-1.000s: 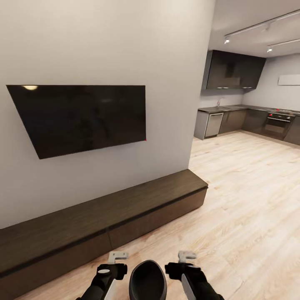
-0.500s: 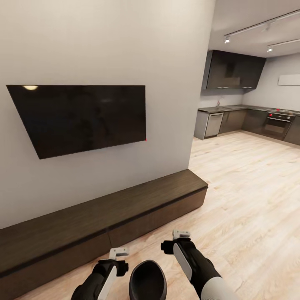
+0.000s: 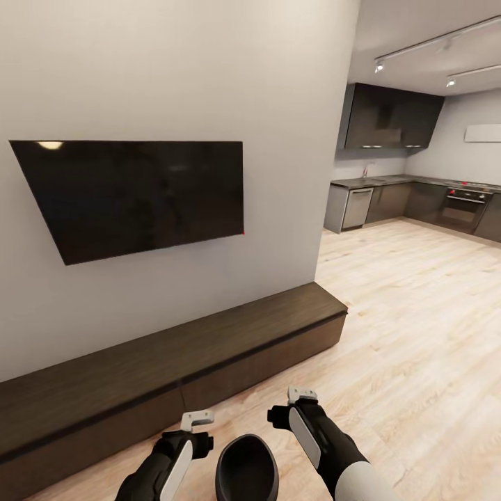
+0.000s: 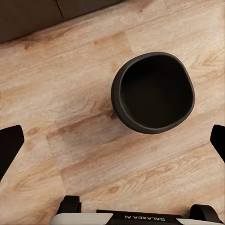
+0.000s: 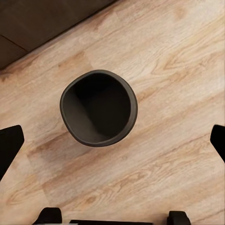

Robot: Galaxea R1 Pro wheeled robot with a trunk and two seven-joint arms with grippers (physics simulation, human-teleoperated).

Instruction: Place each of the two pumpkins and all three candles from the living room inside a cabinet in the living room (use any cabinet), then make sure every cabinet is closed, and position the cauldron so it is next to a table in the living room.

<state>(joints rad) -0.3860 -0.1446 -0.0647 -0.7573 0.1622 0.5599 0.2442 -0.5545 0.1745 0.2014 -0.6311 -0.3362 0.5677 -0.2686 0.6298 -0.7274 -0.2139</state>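
Note:
The cauldron (image 3: 246,466), a black round empty pot, stands on the wood floor just in front of me, between my two arms. The wrist views look down into the cauldron (image 4: 152,91) (image 5: 98,108). My left gripper (image 3: 197,419) hovers open above its left side, and my right gripper (image 3: 302,396) hovers open above its right side, a little higher. Neither touches it. The long, low dark brown cabinet (image 3: 174,355) runs along the wall ahead with its fronts shut. The pumpkins, candles and table are out of view.
A black TV (image 3: 139,198) hangs on the white wall above the cabinet. Open light wood floor (image 3: 417,334) stretches to the right toward a dark grey kitchen (image 3: 417,202). The cabinet's edge (image 4: 28,14) lies close beyond the cauldron.
My right arm has lifted and swung forward, so its gripper sits higher over the cauldron. The left arm has shifted slightly to the left. The cauldron has not moved.

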